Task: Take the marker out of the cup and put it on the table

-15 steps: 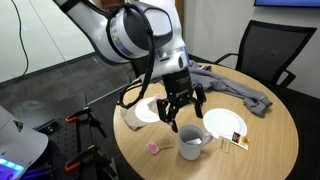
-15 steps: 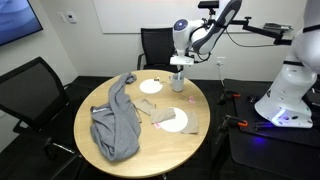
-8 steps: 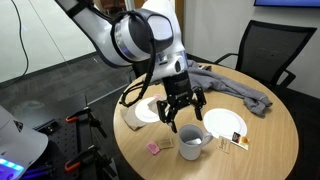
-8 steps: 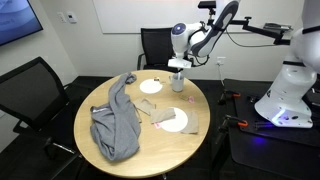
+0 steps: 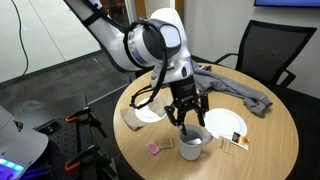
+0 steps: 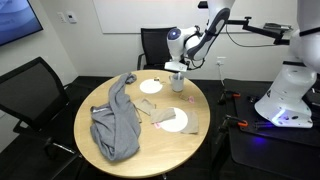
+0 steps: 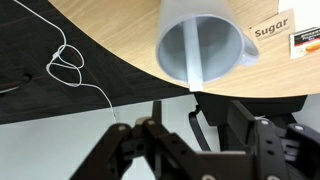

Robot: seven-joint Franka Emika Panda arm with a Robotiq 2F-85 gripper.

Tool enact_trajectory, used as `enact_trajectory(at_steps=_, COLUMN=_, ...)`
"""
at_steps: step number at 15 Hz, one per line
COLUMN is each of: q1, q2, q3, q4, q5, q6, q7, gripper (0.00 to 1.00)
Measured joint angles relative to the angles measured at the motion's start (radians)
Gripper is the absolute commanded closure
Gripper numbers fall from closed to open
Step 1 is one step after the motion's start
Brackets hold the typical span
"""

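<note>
The grey mug (image 5: pixel 192 146) stands on the round light wood table (image 5: pixel 270 140) near its front edge; it also shows in an exterior view (image 6: pixel 178 81). The wrist view looks at a slant into the mug (image 7: pixel 200 45), where a slim stick-like shape (image 7: pixel 205 55), apparently the marker, runs along the inside. My gripper (image 5: pixel 188 122) hangs directly over the mug, jaws open, its fingertips at about the rim. In the wrist view the two dark fingers (image 7: pixel 197 108) are spread apart with nothing between them. The gripper also shows in an exterior view (image 6: pixel 177 68).
Two white plates (image 5: pixel 226 122) (image 5: pixel 148 112) flank the mug. A grey cloth (image 5: pixel 240 92) lies across the far side. A pink scrap (image 5: pixel 154 148) and sugar packets (image 7: pixel 270 28) lie near the mug. Black chairs stand around; a cable (image 7: pixel 70 65) lies on the floor.
My gripper has moved slightly sideways above the mug and has come down towards its rim. The mug has not moved.
</note>
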Motion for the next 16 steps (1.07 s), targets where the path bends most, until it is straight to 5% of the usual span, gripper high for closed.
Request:
enact_trajectory(at_steps=5, q1=0.005, q2=0.057, q3=0.000, q4=0.056, q5=0.000, q6=0.001, q7=-0.009, gripper=0.50)
enact_trajectory(at_steps=16, q1=0.007, q2=0.112, q3=-0.002, q4=0.079, q5=0.001, q6=0.001, q7=-0.017, gripper=0.60)
